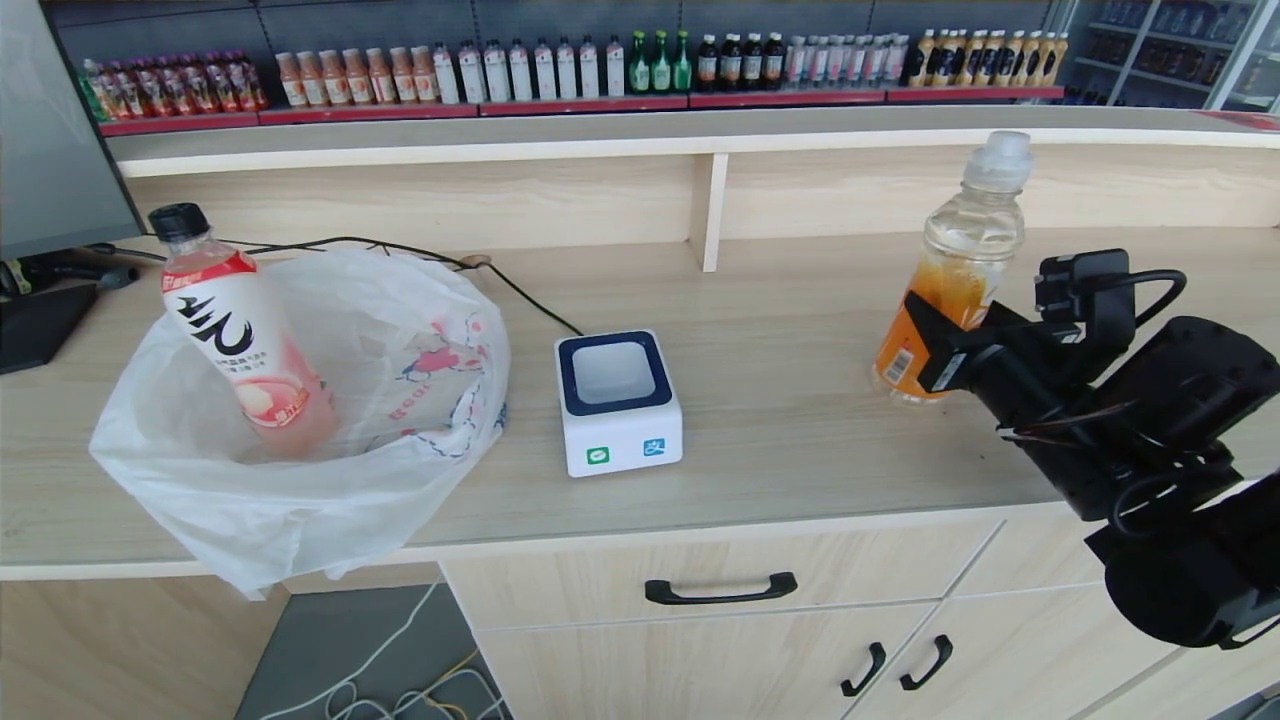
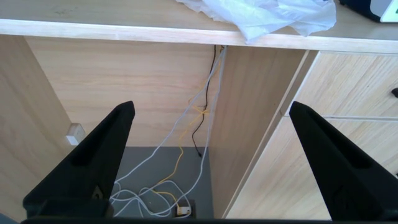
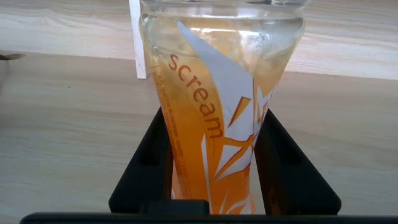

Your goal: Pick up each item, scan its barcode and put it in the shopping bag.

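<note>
On the counter (image 1: 800, 340), scanner (image 1: 618, 402); shelves (image 1: 580, 105) behind

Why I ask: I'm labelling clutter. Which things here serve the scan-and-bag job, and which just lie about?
Job: orange bottle in the right gripper; pink bottle inside the shopping bag; scanner.
Lying about: shelved drinks behind; black cable; drawers below.
</note>
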Tool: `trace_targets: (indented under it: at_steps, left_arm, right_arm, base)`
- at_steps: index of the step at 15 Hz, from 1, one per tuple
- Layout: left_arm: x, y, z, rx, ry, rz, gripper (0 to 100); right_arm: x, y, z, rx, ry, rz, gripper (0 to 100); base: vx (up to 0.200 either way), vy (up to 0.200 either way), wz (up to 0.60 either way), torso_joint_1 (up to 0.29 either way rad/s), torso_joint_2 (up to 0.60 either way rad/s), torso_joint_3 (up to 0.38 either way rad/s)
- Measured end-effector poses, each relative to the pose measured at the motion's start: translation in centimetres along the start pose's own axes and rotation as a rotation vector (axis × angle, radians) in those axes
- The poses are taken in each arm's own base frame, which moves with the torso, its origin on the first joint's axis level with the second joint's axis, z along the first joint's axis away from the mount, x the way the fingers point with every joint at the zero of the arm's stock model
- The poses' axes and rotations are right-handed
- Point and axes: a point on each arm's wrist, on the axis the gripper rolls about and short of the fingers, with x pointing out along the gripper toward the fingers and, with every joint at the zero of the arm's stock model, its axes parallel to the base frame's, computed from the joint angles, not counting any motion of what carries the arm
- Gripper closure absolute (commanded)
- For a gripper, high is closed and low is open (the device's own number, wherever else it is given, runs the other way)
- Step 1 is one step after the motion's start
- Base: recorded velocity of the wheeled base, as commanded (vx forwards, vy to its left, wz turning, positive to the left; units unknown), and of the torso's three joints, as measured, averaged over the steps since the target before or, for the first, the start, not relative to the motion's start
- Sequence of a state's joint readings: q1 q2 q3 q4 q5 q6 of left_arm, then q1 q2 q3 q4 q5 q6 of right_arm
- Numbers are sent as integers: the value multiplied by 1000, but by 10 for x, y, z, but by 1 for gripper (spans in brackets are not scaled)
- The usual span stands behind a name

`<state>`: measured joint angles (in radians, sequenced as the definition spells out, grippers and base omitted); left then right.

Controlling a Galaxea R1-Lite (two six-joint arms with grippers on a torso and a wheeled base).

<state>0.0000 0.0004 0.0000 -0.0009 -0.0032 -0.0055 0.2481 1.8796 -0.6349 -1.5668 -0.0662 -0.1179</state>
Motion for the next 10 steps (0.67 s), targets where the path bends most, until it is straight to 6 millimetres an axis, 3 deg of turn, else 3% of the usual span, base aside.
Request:
trace_targets:
  at_steps: [10]
  left_arm:
    - [0, 0, 0, 0, 0, 0, 0]
  right_arm:
    - [-7, 0, 11, 18, -22, 13, 100]
  base:
    - [0, 0, 0, 0, 0, 0]
